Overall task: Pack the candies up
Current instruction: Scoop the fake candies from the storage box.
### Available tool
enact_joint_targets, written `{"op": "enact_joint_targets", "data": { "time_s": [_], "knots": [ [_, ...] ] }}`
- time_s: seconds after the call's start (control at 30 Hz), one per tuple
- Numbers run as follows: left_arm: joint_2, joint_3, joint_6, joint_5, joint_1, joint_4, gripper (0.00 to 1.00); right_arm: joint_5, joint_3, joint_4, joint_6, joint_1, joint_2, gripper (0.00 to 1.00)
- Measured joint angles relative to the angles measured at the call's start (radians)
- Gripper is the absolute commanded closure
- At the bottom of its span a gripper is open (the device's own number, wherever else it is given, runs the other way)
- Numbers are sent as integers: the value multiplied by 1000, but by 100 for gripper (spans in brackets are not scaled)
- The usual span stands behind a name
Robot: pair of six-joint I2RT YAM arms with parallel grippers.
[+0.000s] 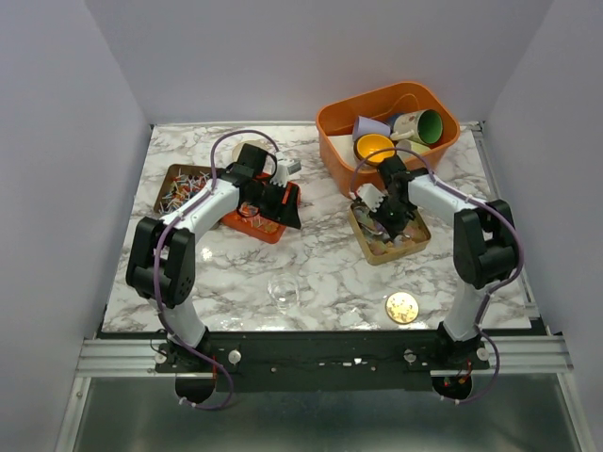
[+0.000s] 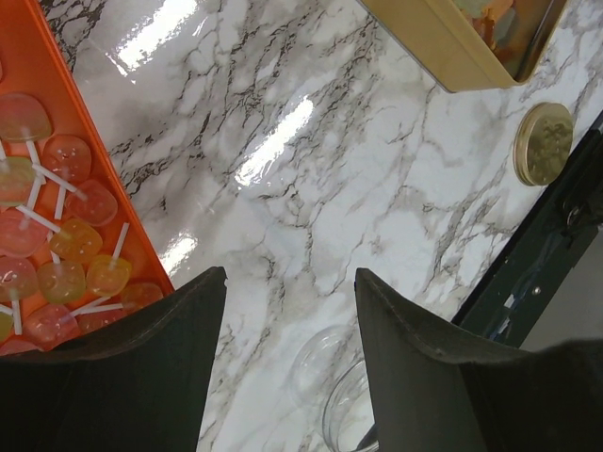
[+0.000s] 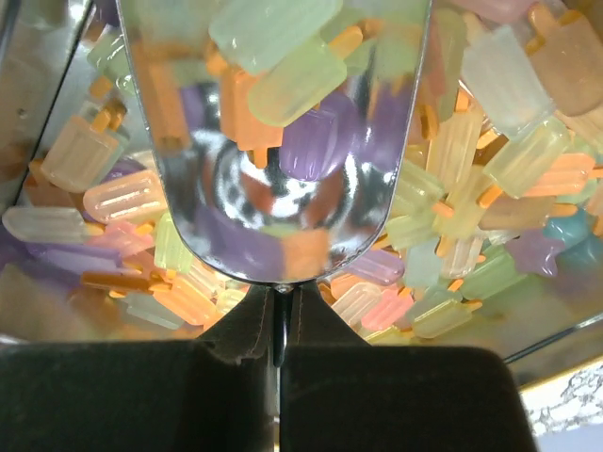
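My right gripper (image 3: 280,320) is shut on the thin handle of a shiny metal scoop (image 3: 273,141). The scoop's bowl lies in a tan tray (image 1: 417,243) among pastel popsicle-shaped candies (image 3: 490,179), with a few of them inside it. My left gripper (image 2: 290,273) is open and empty, hovering over bare marble beside an orange tray (image 2: 94,151) of lollipop candies (image 2: 71,250). A clear jar (image 2: 353,400) stands upright just below the left fingers. In the top view the left gripper (image 1: 283,202) sits at the orange tray's (image 1: 273,233) right end.
A brown tray (image 1: 162,188) of colourful wrapped sweets stands at the far left. An orange bin (image 1: 330,141) with coloured cups (image 1: 429,125) is at the back right. A gold disc (image 1: 402,307) lies near the front edge, and the clear jar (image 1: 283,290) front centre.
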Motion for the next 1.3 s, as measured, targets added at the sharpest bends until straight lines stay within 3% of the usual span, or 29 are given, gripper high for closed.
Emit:
{"op": "enact_joint_targets", "data": {
  "time_s": [0.3, 0.87, 1.13, 1.3],
  "knots": [
    [-1, 14, 55, -4, 0, -30, 33, -56, -151, 154, -22, -6, -106, 99],
    [-82, 71, 124, -3, 0, -66, 32, -86, -204, 89, -69, -14, -327, 99],
    [-149, 103, 77, -68, 68, -50, 28, -117, -23, -47, -82, -2, -352, 99],
    [-178, 101, -2, -132, 151, -18, 25, -117, 101, -108, -116, 100, -346, 99]
  ]
}}
